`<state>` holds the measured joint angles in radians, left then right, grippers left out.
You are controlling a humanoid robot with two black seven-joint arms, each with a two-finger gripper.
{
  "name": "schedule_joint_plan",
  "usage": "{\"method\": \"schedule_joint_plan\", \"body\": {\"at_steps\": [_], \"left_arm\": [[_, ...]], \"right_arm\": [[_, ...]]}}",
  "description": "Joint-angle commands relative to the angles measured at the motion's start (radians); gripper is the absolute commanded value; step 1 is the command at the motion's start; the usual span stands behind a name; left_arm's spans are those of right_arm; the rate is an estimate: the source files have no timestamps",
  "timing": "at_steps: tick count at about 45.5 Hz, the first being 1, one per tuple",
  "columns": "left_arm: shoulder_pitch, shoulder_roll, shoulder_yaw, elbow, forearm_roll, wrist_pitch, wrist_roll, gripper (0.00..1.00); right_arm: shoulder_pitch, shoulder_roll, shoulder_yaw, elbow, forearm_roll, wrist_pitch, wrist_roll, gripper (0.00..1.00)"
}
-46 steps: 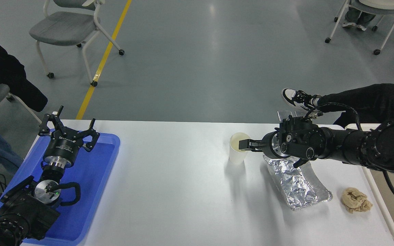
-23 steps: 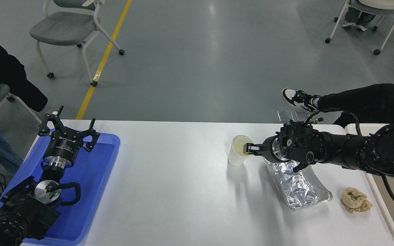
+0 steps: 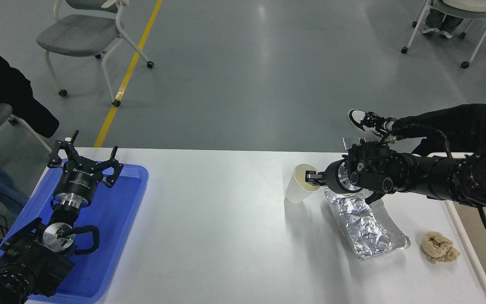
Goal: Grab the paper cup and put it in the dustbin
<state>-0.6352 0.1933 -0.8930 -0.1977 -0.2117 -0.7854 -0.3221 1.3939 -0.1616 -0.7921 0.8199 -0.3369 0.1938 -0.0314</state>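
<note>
One paper cup point(image 3: 298, 185), one crumpled foil tray point(image 3: 363, 226), one crumpled brown paper wad point(image 3: 439, 248), one blue tray point(image 3: 112, 219) at nine o'clock, one cream dustbin point(image 3: 479, 270) at four o'clock, two black grippers, left point(image 3: 83, 162) and right point(image 3: 310, 177), three wheeled chairs point(image 3: 82, 36).

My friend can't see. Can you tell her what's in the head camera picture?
The right gripper pinches the tilted paper cup by its rim, beside a crumpled foil tray on the white table. The open left gripper sits over a blue tray.
</note>
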Motion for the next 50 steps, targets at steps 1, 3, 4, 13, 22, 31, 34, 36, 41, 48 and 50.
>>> {"method": "schedule_joint_plan", "body": {"at_steps": [1,3,4,13,22,31,34,36,41,48,50], "left_arm": [[0.0,0.0,0.0,0.0,0.0,0.0,0.0,1.0],[0.0,0.0,0.0,0.0,0.0,0.0,0.0,1.0],[0.0,0.0,0.0,0.0,0.0,0.0,0.0,1.0],[0.0,0.0,0.0,0.0,0.0,0.0,0.0,1.0],[0.002,0.003,-0.001,0.0,0.0,0.0,0.0,1.0],[0.003,0.005,-0.001,0.0,0.0,0.0,0.0,1.0],[0.002,0.005,-0.001,0.0,0.0,0.0,0.0,1.0],[0.002,0.005,-0.001,0.0,0.0,0.0,0.0,1.0],[0.002,0.005,-0.001,0.0,0.0,0.0,0.0,1.0],[0.002,0.005,-0.001,0.0,0.0,0.0,0.0,1.0],[0.002,0.005,-0.001,0.0,0.0,0.0,-0.002,1.0]], "right_arm": [[0.181,-0.098,-0.084,0.166,0.006,0.039,-0.001,0.0],[0.235,-0.125,-0.107,0.209,0.006,0.05,-0.001,0.0],[0.263,-0.137,-0.117,0.232,0.007,0.058,-0.001,0.0],[0.554,-0.236,-0.251,0.444,0.01,0.13,-0.002,0.0],[0.841,-0.26,-0.329,0.594,0.013,0.28,-0.002,0.0],[0.987,-0.259,-0.363,0.602,0.015,0.412,-0.004,0.0],[1.013,-0.257,-0.375,0.604,0.015,0.432,-0.005,0.0],[1.022,-0.257,-0.383,0.604,0.015,0.434,-0.007,0.0],[1.033,-0.256,-0.389,0.604,0.015,0.435,-0.012,0.0],[1.045,-0.259,-0.415,0.602,0.013,0.443,-0.032,0.0],[1.051,-0.26,-0.437,0.601,0.01,0.45,-0.033,0.0]]}}
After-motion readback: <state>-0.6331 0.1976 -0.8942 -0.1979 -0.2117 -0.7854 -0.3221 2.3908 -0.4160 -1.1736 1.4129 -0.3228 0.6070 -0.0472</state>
